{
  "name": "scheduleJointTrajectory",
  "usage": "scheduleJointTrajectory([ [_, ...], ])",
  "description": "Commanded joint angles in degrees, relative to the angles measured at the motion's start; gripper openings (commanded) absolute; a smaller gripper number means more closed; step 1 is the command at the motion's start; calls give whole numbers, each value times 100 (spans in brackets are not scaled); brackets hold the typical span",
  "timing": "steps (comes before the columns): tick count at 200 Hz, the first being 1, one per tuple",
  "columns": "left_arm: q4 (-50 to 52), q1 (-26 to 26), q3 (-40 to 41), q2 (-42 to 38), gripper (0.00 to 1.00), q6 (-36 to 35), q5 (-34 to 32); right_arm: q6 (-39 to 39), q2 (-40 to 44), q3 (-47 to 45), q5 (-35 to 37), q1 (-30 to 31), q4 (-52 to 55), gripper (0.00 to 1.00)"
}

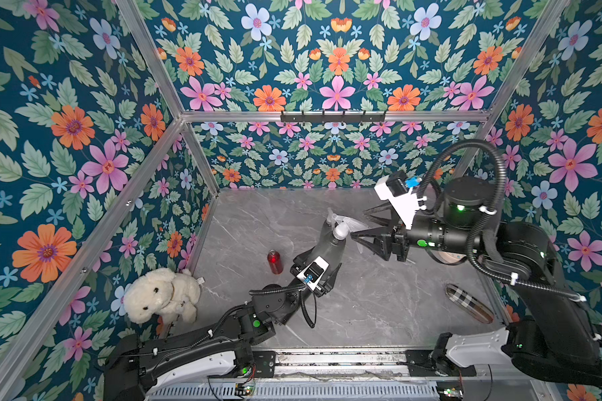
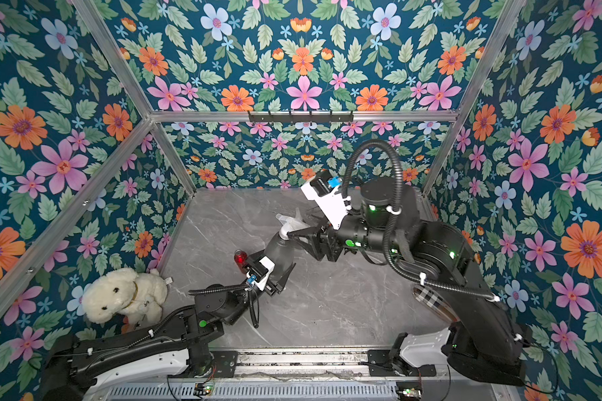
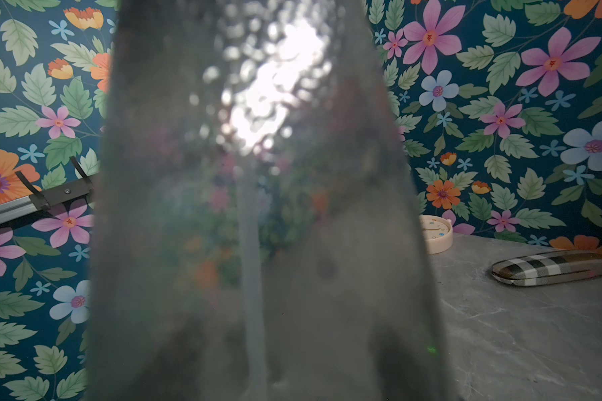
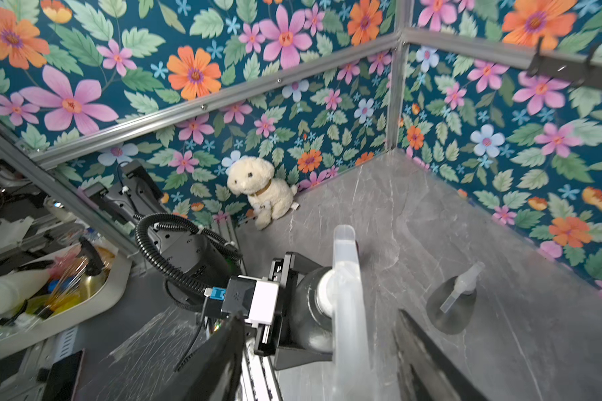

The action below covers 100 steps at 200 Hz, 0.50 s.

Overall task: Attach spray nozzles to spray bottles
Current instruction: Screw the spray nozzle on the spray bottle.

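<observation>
- Left claw (image 4: 298, 310) clamped round a tilted smoky-grey spray bottle (image 1: 329, 248), near the red bottle (image 1: 274, 261); whitish spray nozzle (image 1: 341, 229) on its neck.
- Right claw (image 1: 358, 224) agape, fingers flanking the nozzle without touching it.
- Red bottle half hidden in a top view (image 2: 240, 257).
- Right wrist view alone shows the second grey bottle (image 4: 452, 309) plainly, farther from the red bottle.
- Left wrist view mostly blur; clock (image 3: 435, 236) dial unreadable.

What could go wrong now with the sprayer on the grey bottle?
1. The right hand is open around the nozzle. If it backs off sideways, it could snag the nozzle and tug it crooked.
2. Only the left hand grips the bottle. If the nozzle isn't tight, it might work loose.
3. The red bottle stands close to the left hand, so a swing could topple it.
</observation>
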<state>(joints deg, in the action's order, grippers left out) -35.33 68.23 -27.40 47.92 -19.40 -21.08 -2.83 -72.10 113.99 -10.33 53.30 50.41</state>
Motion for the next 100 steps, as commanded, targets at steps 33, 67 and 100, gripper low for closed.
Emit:
scheduleJointTrajectory([
  [33, -252, -333, 23, -275, 0, 494, 798, -18, 1140, -1529, 1302, -17, -1892, 68],
  [67, -48, -851, -28, -591, 0, 1108, 1996, -101, 1176, -1942, 1033, -222, -1766, 68],
  [100, 135, -1064, -129, -684, 0, 1405, 2737, -165, 1058, -2100, 557, -382, -1787, 70],
])
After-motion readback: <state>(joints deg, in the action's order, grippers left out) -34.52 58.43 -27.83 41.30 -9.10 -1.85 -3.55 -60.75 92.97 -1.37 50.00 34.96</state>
